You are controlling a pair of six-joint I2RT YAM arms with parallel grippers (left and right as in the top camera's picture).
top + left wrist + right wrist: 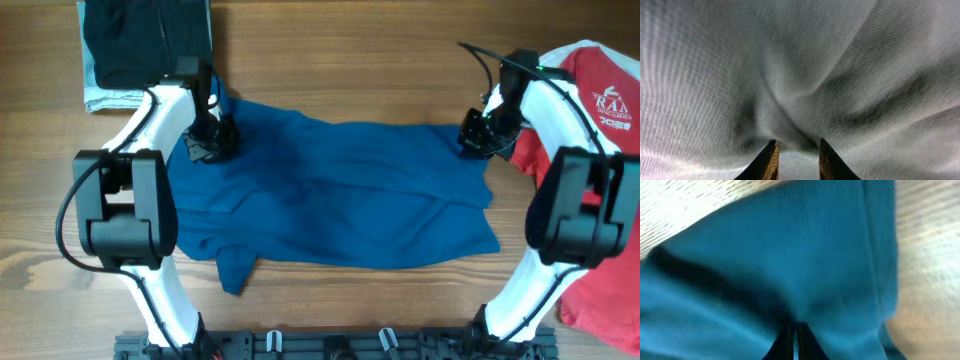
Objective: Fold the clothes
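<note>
Lying rumpled midway across the brown wooden table [340,60]: plain dark blue short-sleeved cloth shirt [340,190], long axis left to right. Pinched at far right corner only: left gripper [210,140] still partly open over a bunched fold, right gripper [475,135] clamped tight on cloth. Next, probably: draw far edge toward table's near edge.

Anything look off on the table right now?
Nothing spilled or damaged. The blue shirt lies rumpled and skewed rather than flat, and one sleeve pokes out loose at its near-left corner.
</note>
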